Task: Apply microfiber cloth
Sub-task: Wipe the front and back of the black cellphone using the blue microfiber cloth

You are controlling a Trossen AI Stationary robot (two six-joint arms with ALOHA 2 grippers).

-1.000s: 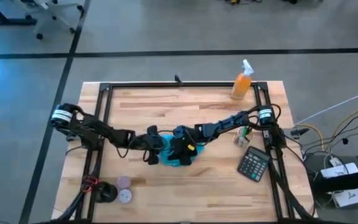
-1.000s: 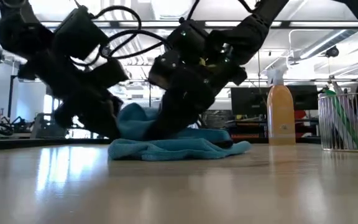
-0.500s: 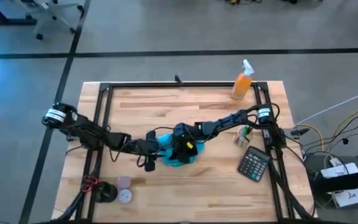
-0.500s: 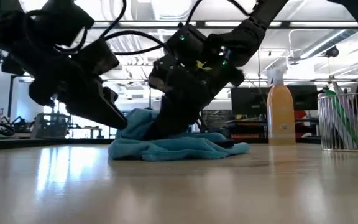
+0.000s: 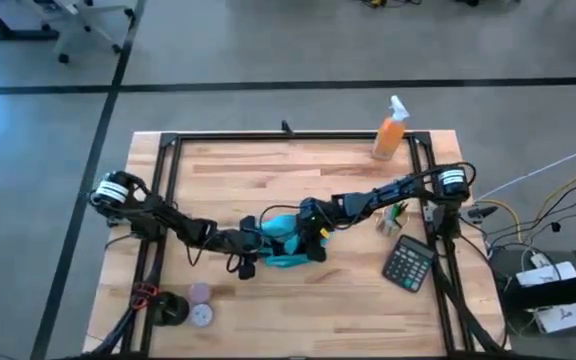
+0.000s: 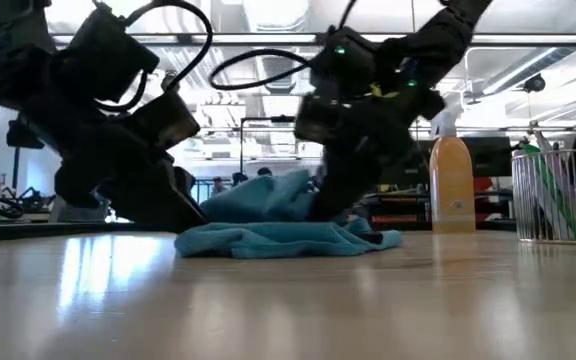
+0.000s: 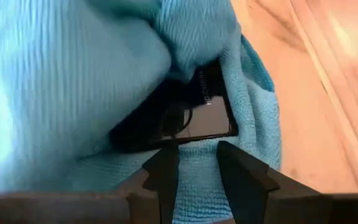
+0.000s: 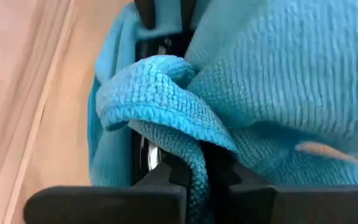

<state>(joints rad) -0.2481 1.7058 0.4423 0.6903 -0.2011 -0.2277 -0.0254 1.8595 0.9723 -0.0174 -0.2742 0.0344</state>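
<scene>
The turquoise microfiber cloth (image 5: 280, 232) lies bunched at the table's middle, wrapped over a black phone (image 7: 194, 118) that shows only partly. My left gripper (image 5: 251, 248) comes in low from the left at the cloth's left end, its fingers (image 7: 166, 174) a narrow gap apart with cloth between them. My right gripper (image 5: 313, 238) comes from the right and is shut on a raised fold of the cloth. In the low view the cloth (image 6: 278, 235) rests on the table with a hump (image 6: 268, 195) standing up between the two grippers. My left gripper has the cloth's lower layer (image 7: 197, 180) between its fingers, just short of the phone's end, slanting down from the table's left. That part of the cloth lies flat on the table. One layer or several, I cannot tell. My right gripper pinches a thick rolled fold of the cloth (image 8: 194, 155) between its two fingers, slanting down from the table's right. The fold is raised off the table, while the cloth's remainder lies over the phone and on the wood.
An orange spray bottle (image 5: 390, 132) stands at the far right, a wire cup with pens (image 5: 388, 218) and a calculator (image 5: 409, 263) at the right. Two round discs (image 5: 200, 305) and a black round thing (image 5: 173, 308) lie near the front left. Black frame rails (image 5: 168, 180) border the table.
My right gripper has gone toward the table's right edge, still shut on the fold, drawing the cloth's hump up and rightward while its bottom layer stays on the table. My left gripper has shifted a little rightward along the cloth's left end.
</scene>
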